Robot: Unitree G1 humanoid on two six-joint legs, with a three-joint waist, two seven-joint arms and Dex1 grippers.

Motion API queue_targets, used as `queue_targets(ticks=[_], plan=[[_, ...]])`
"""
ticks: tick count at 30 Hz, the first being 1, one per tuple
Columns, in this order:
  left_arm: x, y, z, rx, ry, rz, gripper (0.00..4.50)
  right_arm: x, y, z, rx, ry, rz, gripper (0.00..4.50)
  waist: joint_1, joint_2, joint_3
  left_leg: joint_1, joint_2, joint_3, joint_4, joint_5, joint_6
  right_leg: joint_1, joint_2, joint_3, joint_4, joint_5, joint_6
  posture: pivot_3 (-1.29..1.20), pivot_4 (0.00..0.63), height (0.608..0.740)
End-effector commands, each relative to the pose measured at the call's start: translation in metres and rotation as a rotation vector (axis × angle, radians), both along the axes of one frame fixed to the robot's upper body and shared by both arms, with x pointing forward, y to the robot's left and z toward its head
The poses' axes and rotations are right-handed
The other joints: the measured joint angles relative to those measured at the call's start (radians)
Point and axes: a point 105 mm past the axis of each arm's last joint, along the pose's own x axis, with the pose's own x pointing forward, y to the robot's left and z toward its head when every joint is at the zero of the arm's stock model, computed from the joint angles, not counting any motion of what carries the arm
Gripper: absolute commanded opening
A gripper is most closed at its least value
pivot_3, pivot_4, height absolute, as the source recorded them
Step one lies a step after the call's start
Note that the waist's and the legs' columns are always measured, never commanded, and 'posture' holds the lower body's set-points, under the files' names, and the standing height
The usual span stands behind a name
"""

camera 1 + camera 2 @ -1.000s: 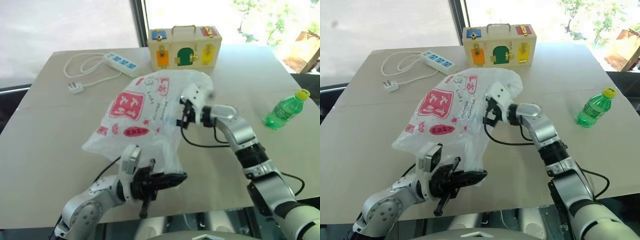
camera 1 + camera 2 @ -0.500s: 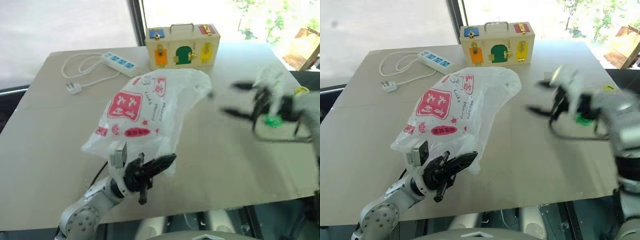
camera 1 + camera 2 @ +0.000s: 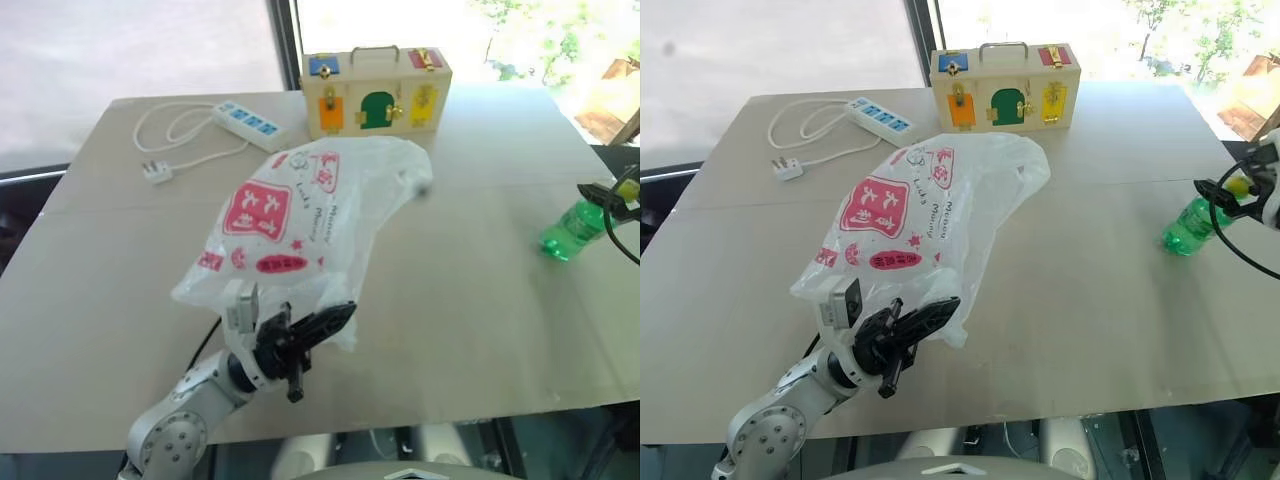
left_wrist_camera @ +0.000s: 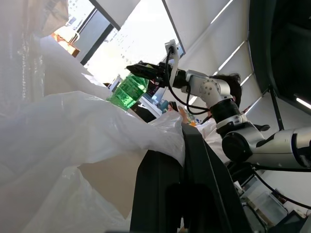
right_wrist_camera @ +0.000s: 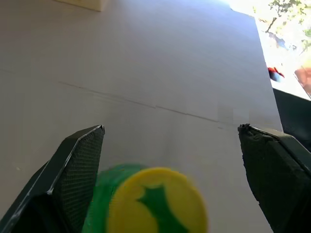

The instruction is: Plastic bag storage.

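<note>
My left pincer [image 3: 930, 315] is clenched on the near corner of the plastic bag [image 3: 925, 215], which lies puffed up across the middle of the worktop [image 3: 1070, 300], its red print facing up; my right pincer [image 5: 170, 179] stands spread wide out at the right edge, its fingers either side of a green bottle [image 3: 1188, 224] with a yellow cap, not gripping it; behind the bag I see a wooden box [image 3: 1007, 86] and a power strip [image 3: 880, 114] with its coiled cord.
</note>
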Motion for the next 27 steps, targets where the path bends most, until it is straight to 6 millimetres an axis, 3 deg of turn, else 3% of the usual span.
queue_targets(ticks=[1, 6, 8, 10, 11, 20, 25, 27], plan=[[-0.005, -0.003, 0.006, 0.000, -0.036, -0.023, 0.00, -0.005, -0.001, -0.003, 0.096, 0.021, -0.028, 4.47, 0.001, 0.000, 0.000, 0.000, 0.000, 0.000, 0.000, 0.000, 0.000, 0.000, 0.000, 0.000, 0.000, 0.000, 0.000, 0.00, 0.150, 0.740], [-0.002, -0.002, 0.005, 0.012, -0.040, -0.017, 0.00, -0.008, 0.024, -0.020, 0.377, 0.078, 0.010, 4.47, 0.000, -0.003, -0.002, 0.001, 0.001, 0.000, 0.001, 0.000, 0.000, 0.002, 0.001, 0.000, 0.000, 0.000, 0.000, 0.00, 0.150, 0.740], [-0.001, -0.001, 0.004, 0.015, -0.042, -0.014, 0.00, -0.009, 0.030, -0.024, 0.435, 0.086, 0.016, 3.53, 0.001, -0.004, -0.002, 0.003, 0.001, 0.000, 0.001, 0.000, 0.000, 0.004, 0.001, 0.000, 0.000, 0.000, 0.000, 0.00, 0.150, 0.740], [-0.001, -0.001, 0.004, 0.019, -0.042, -0.015, 0.00, -0.010, 0.034, -0.029, 0.439, 0.097, 0.013, 2.89, 0.001, -0.004, -0.002, 0.003, 0.001, 0.000, 0.001, 0.000, 0.000, 0.004, 0.001, 0.000, 0.000, 0.000, 0.000, 0.00, 0.150, 0.740], [-0.001, -0.001, 0.004, 0.021, -0.042, -0.015, 0.00, -0.011, 0.035, -0.031, 0.436, 0.100, 0.011, 2.79, 0.001, -0.004, -0.002, 0.003, 0.001, 0.000, 0.001, 0.000, 0.000, 0.005, 0.001, 0.000, 0.000, 0.000, 0.000, 0.00, 0.150, 0.740], [0.001, -0.001, 0.003, 0.029, -0.045, -0.011, 0.00, -0.007, 0.053, -0.029, 0.362, 0.085, 0.082, 2.79, -0.002, -0.004, -0.002, 0.004, 0.004, 0.001, 0.001, 0.000, 0.000, 0.004, 0.003, 0.000, 0.000, 0.000, 0.000, 0.00, 0.150, 0.740], [0.001, -0.001, 0.003, 0.032, -0.043, -0.012, 0.00, 0.010, 0.100, 0.001, 0.436, -0.006, 0.222, 2.79, -0.028, -0.004, -0.002, 0.005, 0.006, 0.004, 0.001, 0.000, 0.000, 0.004, 0.004, 0.003, 0.000, 0.000, 0.000, 0.00, 0.150, 0.740], [0.001, -0.001, 0.003, 0.033, -0.045, -0.011, 0.00, 0.017, 0.129, 0.013, 0.513, -0.026, 0.298, 2.79, -0.036, -0.003, -0.001, 0.006, 0.007, 0.006, 0.000, 0.000, 0.000, 0.004, 0.005, 0.005, 0.002, 0.000, 0.000, 0.00, 0.150, 0.740]])
